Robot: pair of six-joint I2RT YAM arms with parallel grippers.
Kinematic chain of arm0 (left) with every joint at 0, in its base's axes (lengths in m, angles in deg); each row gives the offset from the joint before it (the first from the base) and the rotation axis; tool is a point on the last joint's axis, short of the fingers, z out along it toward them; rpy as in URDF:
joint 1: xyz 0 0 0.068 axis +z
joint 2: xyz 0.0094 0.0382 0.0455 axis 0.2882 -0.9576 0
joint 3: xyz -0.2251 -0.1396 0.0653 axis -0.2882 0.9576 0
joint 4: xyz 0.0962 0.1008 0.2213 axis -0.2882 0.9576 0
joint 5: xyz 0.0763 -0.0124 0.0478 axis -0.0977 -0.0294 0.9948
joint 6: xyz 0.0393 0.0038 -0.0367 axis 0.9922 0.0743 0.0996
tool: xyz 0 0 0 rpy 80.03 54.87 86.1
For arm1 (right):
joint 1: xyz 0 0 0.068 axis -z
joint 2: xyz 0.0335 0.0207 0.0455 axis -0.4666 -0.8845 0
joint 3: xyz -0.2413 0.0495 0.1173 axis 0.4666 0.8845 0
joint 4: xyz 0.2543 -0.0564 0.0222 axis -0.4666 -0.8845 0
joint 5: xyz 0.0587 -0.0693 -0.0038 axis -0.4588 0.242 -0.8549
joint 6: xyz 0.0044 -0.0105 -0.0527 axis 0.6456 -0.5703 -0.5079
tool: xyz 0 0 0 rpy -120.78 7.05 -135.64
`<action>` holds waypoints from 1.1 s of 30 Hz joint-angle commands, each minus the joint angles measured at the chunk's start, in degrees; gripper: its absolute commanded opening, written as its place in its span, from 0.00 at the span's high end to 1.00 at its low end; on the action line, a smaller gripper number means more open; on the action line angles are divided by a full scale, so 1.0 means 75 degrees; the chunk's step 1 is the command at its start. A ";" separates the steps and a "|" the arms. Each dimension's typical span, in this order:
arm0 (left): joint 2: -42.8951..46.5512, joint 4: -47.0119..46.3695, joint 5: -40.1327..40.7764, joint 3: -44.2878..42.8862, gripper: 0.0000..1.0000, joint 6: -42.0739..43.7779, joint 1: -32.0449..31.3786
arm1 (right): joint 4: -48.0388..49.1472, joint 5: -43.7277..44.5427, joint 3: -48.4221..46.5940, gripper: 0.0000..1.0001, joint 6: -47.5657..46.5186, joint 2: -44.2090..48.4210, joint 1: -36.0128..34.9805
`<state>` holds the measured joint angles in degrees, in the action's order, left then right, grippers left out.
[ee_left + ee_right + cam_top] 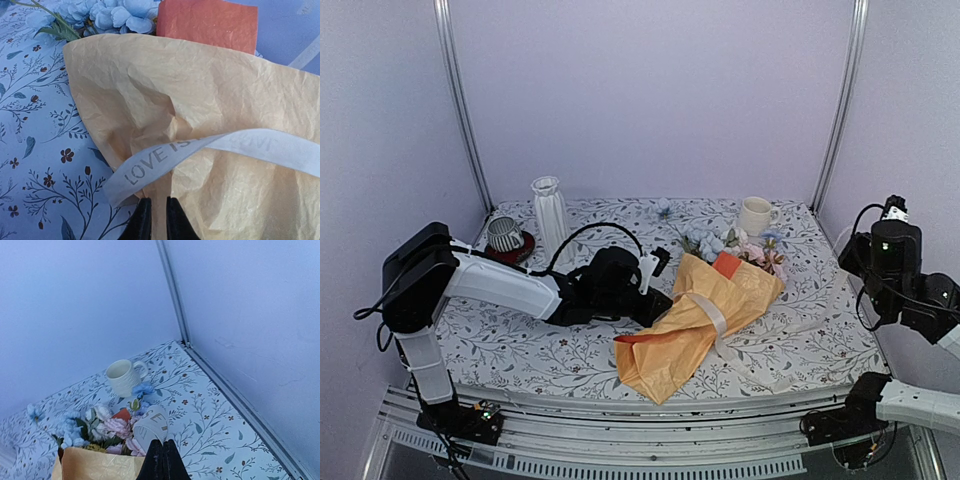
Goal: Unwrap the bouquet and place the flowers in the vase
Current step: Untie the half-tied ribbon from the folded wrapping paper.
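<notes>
**Orange paper in front of one pincer, ribbon in the other**

Yellow-orange outside and deeper orange inside, the bouquet (pixel 695 320) lies flat on the flower-printed worktop (pixel 520 340), wrapped, directly in front of the left pincer (pixel 155 220). Its paper (pixel 200 100) is matt and finely crinkled, folded into a loose cone with soft dents. The left pincer's two black tips stand almost together, not yet nipping a crease of that paper at the near edge of the wrap. Just above the tips a flat, sheer whitish ribbon (pixel 165 155) with grey printed letters crosses the paper in a slack band. Beyond it, at the far end of the wrap, pale blue petals and a stiff orange flap stick out.

The right pincer (pixel 162 460) is raised off to the right of the bouquet. Its tips are closed tight on the ribbon's end, which curls up in a smooth loop right in front of them. Ahead of and below this pincer the flowers (pixel 105 427) fan out of the paper: ruffled pink and blue blooms, small yellow ones and green leaves. A cream mug (pixel 122 376) with a handle stands beyond them.

The vase (pixel 549 215), white, ribbed and narrow at the neck with a wavy rim, stands upright behind and left of the left pincer, well apart from the bouquet. A striped grey cup (pixel 505 235) on a red saucer sits just beside it.
</notes>
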<state>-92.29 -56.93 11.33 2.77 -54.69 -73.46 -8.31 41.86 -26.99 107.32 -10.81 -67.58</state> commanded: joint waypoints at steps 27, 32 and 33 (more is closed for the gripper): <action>0.0905 0.0206 -0.0080 0.0260 0.61 0.0033 0.0058 | -0.0689 -0.2693 -0.0109 0.01 0.0571 -0.1409 0.3310; 0.1223 0.0417 -0.0108 0.0308 0.56 0.0036 -0.0014 | -0.0787 -0.4535 -0.0234 0.01 -0.0136 -0.1435 0.3188; 0.1289 0.0477 -0.0101 0.0327 0.55 0.0044 -0.0044 | -0.0863 -0.4756 -0.0232 0.01 -0.0170 -0.1433 0.3056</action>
<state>-85.06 -55.64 11.20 4.21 -54.63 -73.48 -15.05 18.47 -26.75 111.67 -21.54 -43.15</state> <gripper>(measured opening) 0.439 0.988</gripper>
